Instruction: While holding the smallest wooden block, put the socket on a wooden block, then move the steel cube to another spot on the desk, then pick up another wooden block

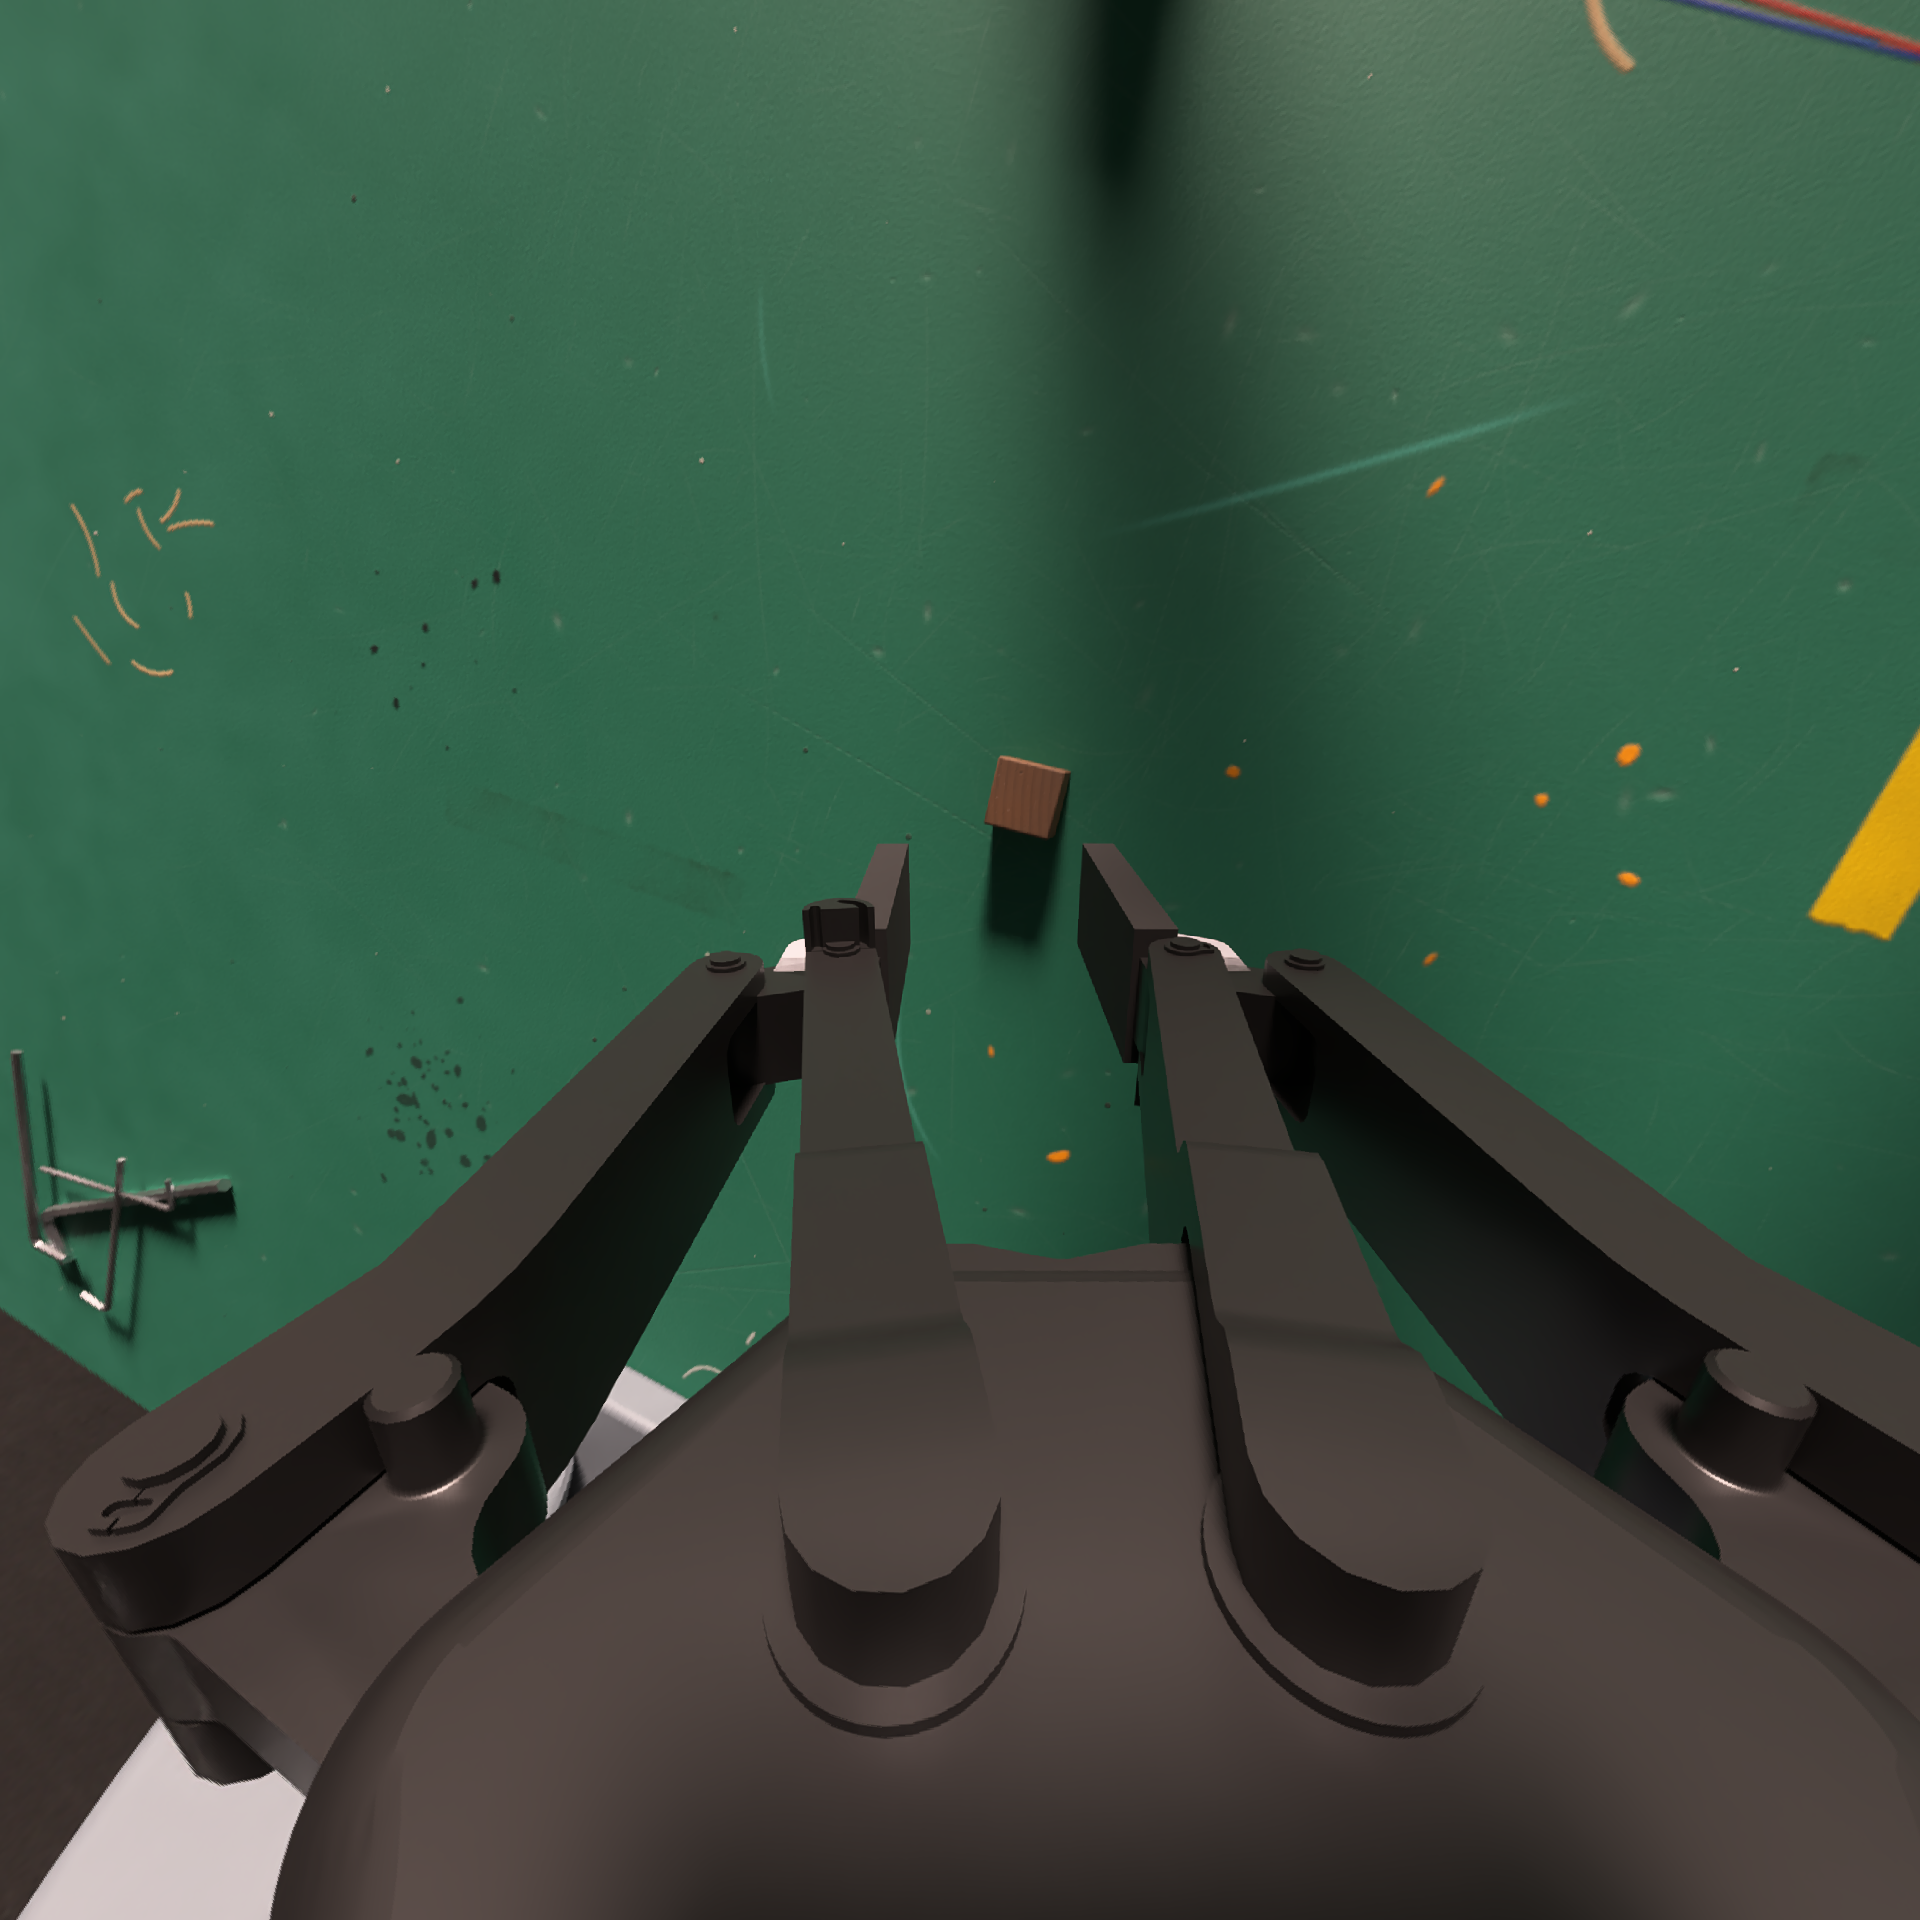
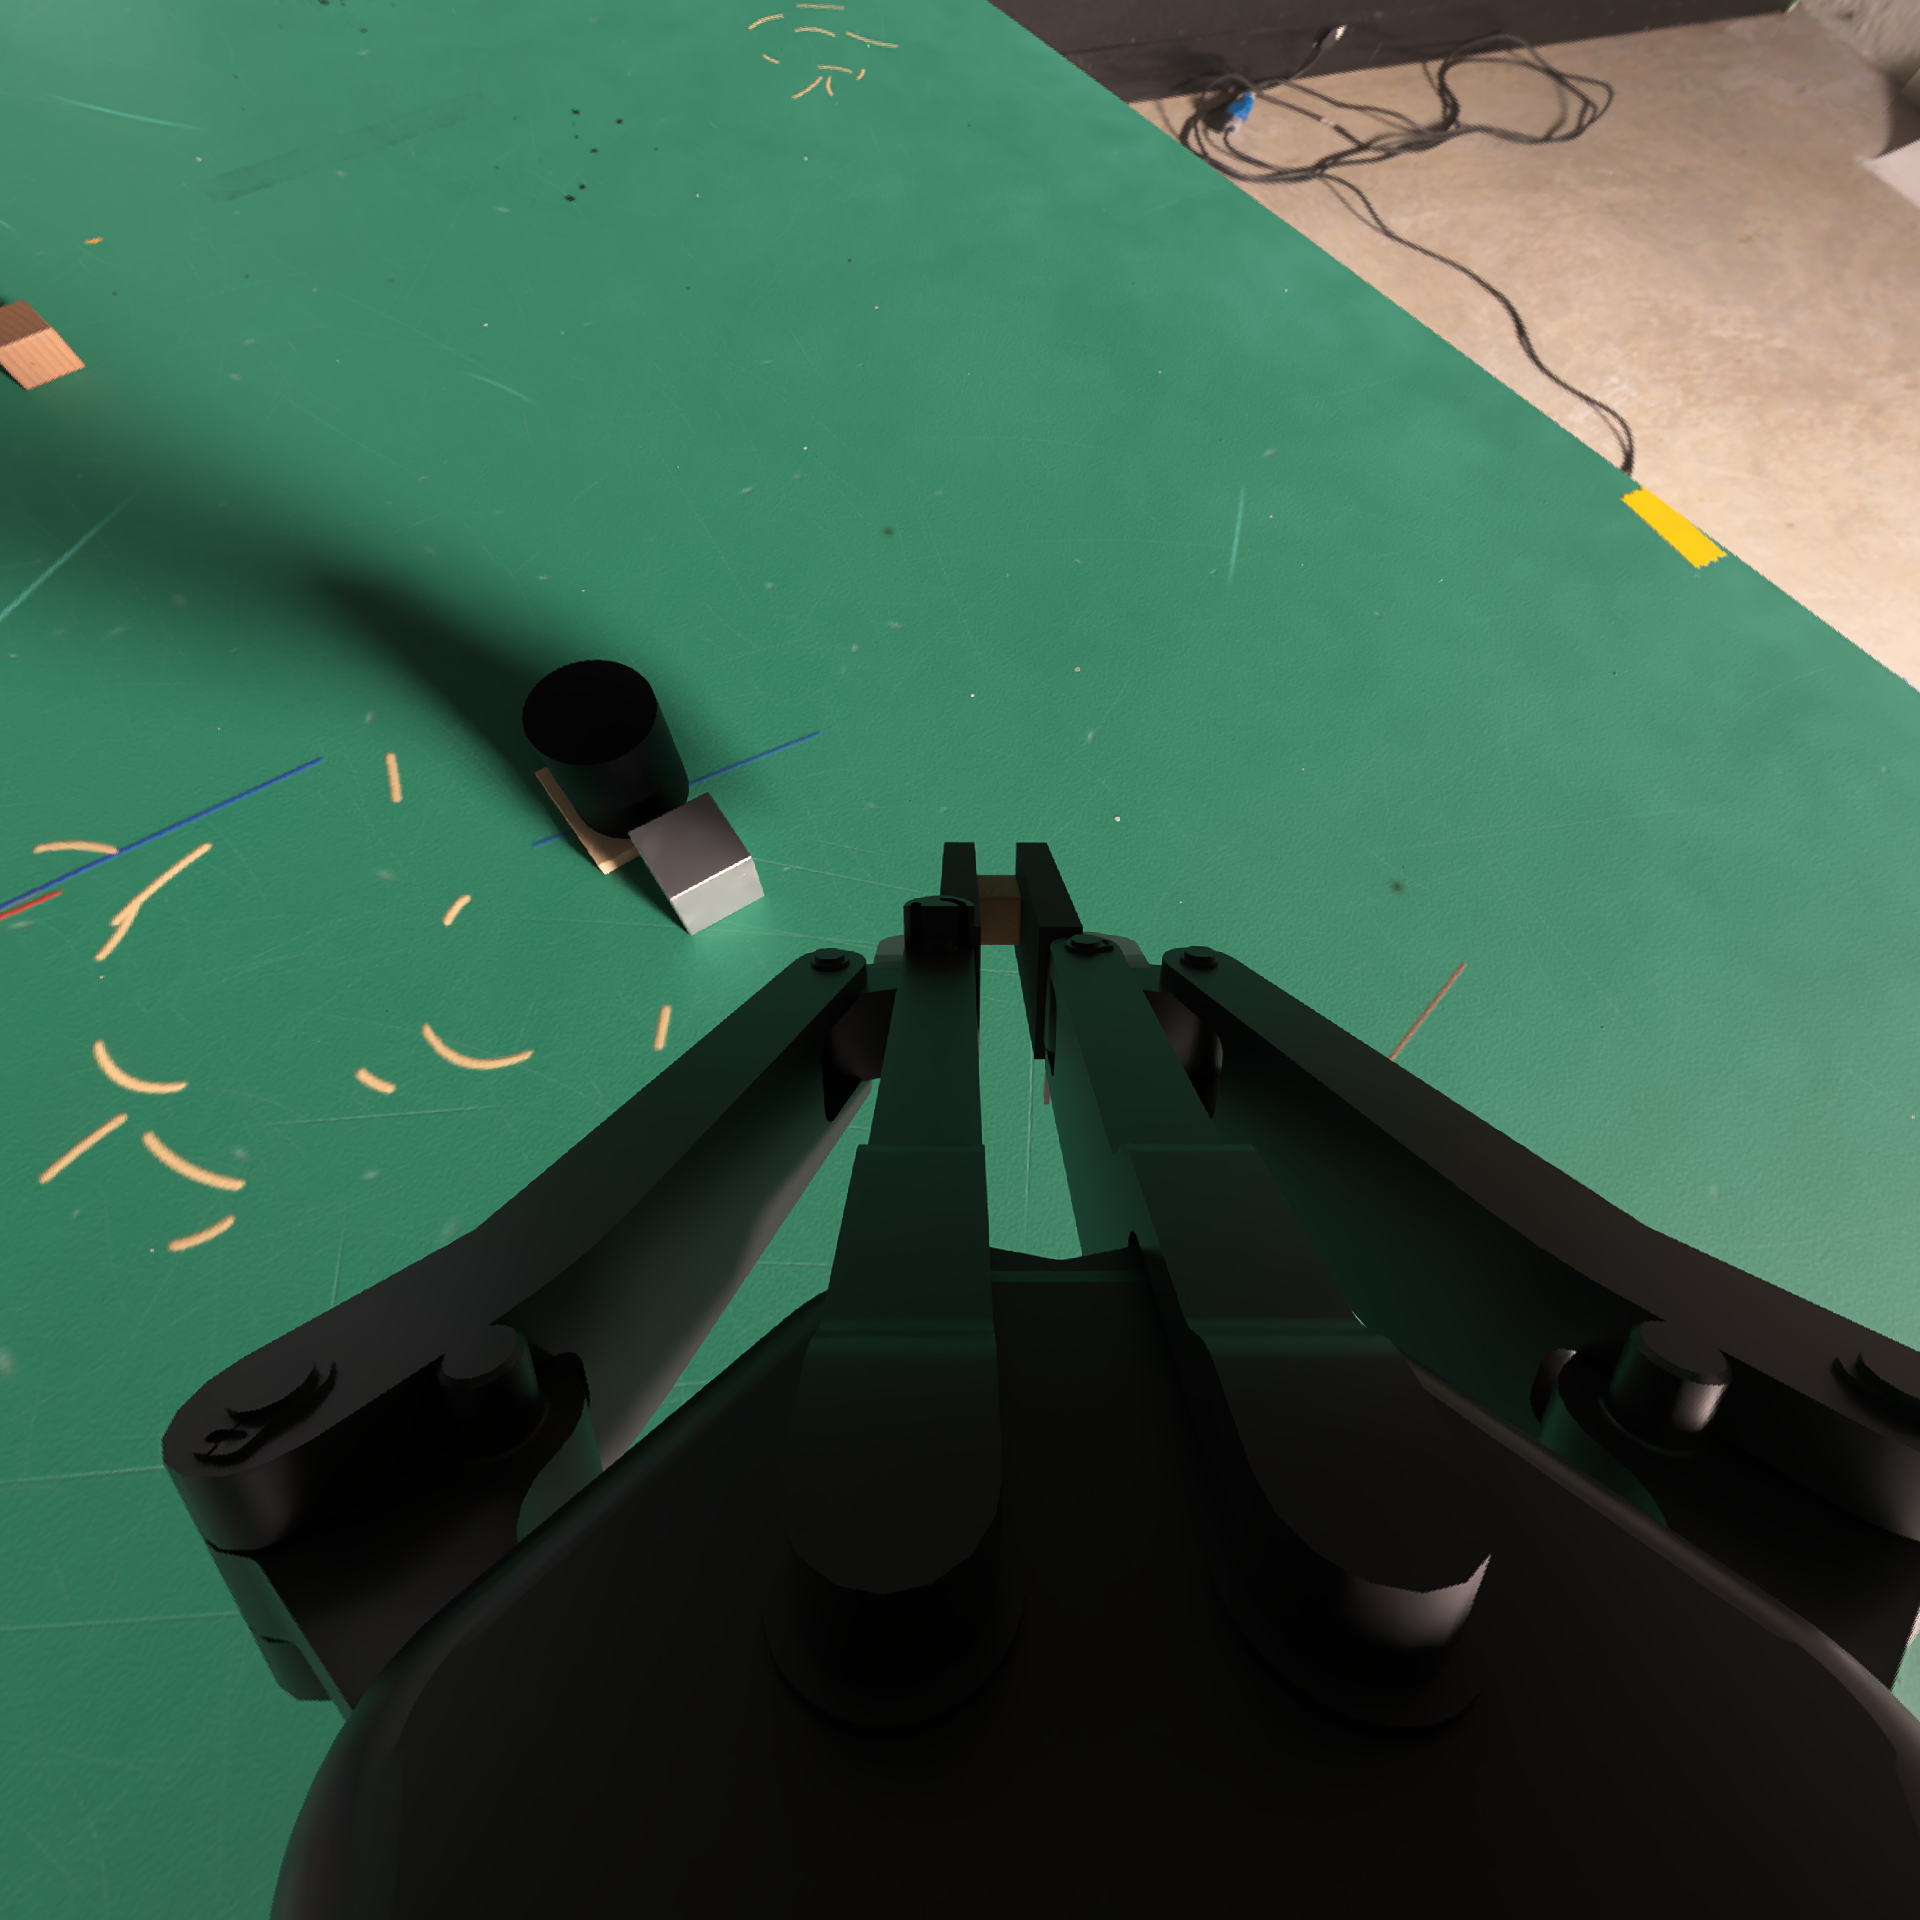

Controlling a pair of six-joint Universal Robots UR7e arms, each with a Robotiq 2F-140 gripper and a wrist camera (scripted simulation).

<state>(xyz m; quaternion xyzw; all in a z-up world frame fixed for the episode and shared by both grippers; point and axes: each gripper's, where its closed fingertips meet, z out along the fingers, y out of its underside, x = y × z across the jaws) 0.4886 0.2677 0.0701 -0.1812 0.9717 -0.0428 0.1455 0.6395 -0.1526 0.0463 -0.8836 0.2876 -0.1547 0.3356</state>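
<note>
The left gripper (image 1: 995, 883) hangs over the green desk (image 1: 623, 416) with its two dark fingers (image 1: 888, 894) spread apart and nothing between them. Just past the fingertips, toward twelve o'clock and a little to the one o'clock side, a brown wooden block (image 1: 1027, 797) lies flat on the desk, clear of both pads, its shadow falling back into the gap between them. At eight o'clock, near the desk's edge, a small heap of metal hex keys (image 1: 104, 1205) lies crossed over one another. A strip of yellow tape (image 1: 1875, 852) shows at three o'clock, and pale curved marks sit at ten o'clock.

In the right wrist view, the right gripper (image 2: 1000, 883) is clamped on the smallest wooden block (image 2: 1000, 907), a tan piece pinched between the two pads and held above the desk (image 2: 1143, 416). At ten o'clock from the fingertips stands the socket (image 2: 603, 743), a black cylinder resting upright on a light wooden block (image 2: 597, 842), only a corner of which shows beneath it. The steel cube (image 2: 698, 860) sits on the desk just beside them, touching or nearly touching that block on its four o'clock side. Far off at ten o'clock, by the picture's edge, lies another wooden block (image 2: 36, 348). Yellow tape (image 2: 1673, 528) marks the desk's edge at two o'clock, and black cables (image 2: 1455, 156) trail over the floor beyond at one o'clock.
</note>
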